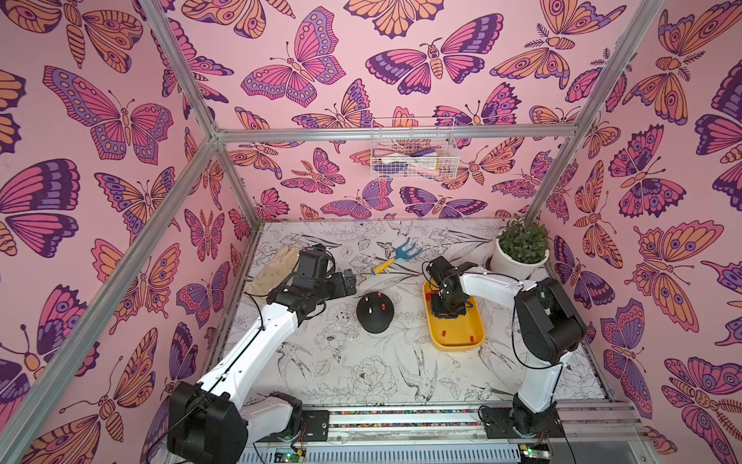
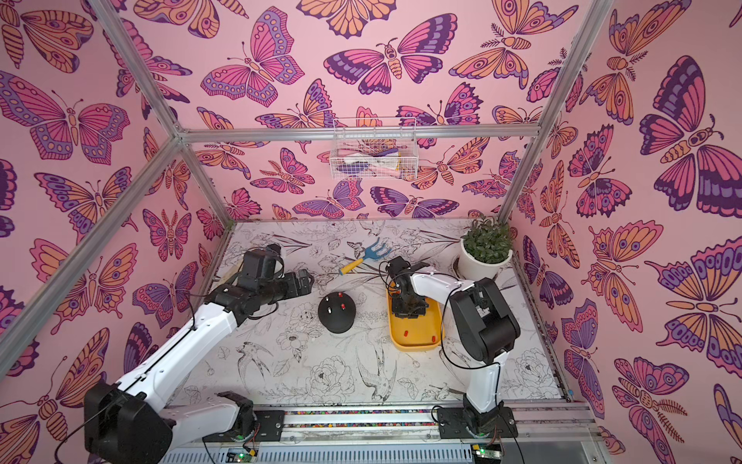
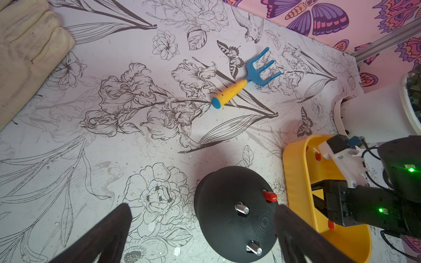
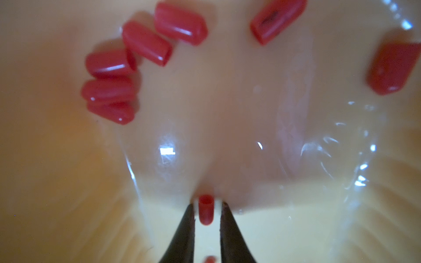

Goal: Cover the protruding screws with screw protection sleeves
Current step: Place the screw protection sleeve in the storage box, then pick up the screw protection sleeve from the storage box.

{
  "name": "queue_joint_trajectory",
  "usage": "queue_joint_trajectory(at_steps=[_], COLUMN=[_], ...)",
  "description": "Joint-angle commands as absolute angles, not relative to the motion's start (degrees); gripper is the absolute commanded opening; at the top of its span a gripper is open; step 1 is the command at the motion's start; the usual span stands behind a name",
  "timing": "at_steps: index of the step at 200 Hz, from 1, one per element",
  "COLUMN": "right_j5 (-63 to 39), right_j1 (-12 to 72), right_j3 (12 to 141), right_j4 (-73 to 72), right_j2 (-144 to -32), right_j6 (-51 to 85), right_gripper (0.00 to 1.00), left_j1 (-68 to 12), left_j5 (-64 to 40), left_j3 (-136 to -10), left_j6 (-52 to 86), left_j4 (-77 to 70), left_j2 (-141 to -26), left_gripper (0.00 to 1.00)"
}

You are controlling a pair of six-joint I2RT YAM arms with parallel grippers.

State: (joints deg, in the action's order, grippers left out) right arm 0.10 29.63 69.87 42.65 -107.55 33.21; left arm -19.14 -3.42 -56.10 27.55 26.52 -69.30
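Note:
The black dome stands mid-table. In the left wrist view two bare protruding screws and one red-sleeved stud show on its top. My left gripper hangs open and empty just left of the dome, also seen from above. My right gripper points down into the yellow tray. Its jaws stand narrowly open around one red screw protection sleeve, with a thin gap on each side. Several loose sleeves lie further off in the tray.
A white pot with a plant stands at the back right, close behind the right arm. A blue and yellow garden fork lies behind the dome. A beige glove lies under the left arm. A wire basket hangs on the back wall.

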Motion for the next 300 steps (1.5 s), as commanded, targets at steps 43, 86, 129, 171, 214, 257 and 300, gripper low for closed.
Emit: queue_joint_trajectory(at_steps=[43,86,129,171,214,257,300], right_j5=[-0.29,0.11,0.21,0.23,0.24,0.42,0.47], right_j1=[30.3,30.32,30.31,30.32,30.32,30.28,30.28], right_j3=[68.82,68.64,68.82,68.87,68.82,68.82,68.82], right_j4=[44.12,44.3,44.21,44.12,44.02,43.86,43.77], right_j2=[-107.04,-107.32,-107.75,-108.02,-108.02,-108.0,-107.8], right_j6=[34.44,34.63,34.63,34.54,34.45,34.06,33.71], right_gripper=[0.23,0.21,0.18,0.16,0.14,0.12,0.11], left_j1=[-18.81,-18.81,-18.81,-18.81,-18.81,-18.81,-18.81], left_j5=[-3.3,-3.23,-3.21,-3.18,-3.08,-3.16,-3.25], left_j3=[-54.49,-54.57,-54.71,-54.67,-54.67,-54.91,-54.93], left_j6=[27.99,27.95,27.94,27.91,28.04,28.17,28.56], left_j4=[26.28,26.28,26.25,26.27,26.22,26.31,26.35], left_j2=[-67.68,-67.85,-68.03,-68.03,-67.85,-67.94,-67.94], left_gripper=[1.0,1.0,1.0,1.0,1.0,1.0,1.0])
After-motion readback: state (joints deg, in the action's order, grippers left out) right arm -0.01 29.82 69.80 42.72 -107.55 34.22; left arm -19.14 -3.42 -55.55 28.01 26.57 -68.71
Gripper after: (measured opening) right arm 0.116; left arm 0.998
